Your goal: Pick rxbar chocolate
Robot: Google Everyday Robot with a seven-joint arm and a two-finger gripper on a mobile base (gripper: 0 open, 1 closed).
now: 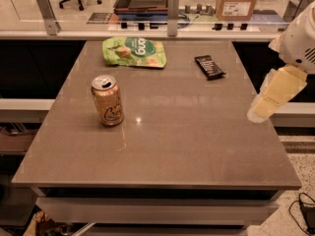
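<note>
While the pale cream gripper (261, 109) on the white robot arm (300, 38) hangs tilted down over the right edge of the flat grey-brown rectangular table (197, 146), it holds nothing, and it is wide open. The rxbar chocolate (210, 67), a small flat bar in a black wrapper with pale print lines, lies on the tabletop to the gripper's left and farther back, well apart from it. Farther left of the gripper, beyond the bar, a crinkled green snack bag (134, 52) lies flat near the table's far edge. An upright orange metal drink can (108, 100) stands far to the gripper's left, at about its depth.
</note>
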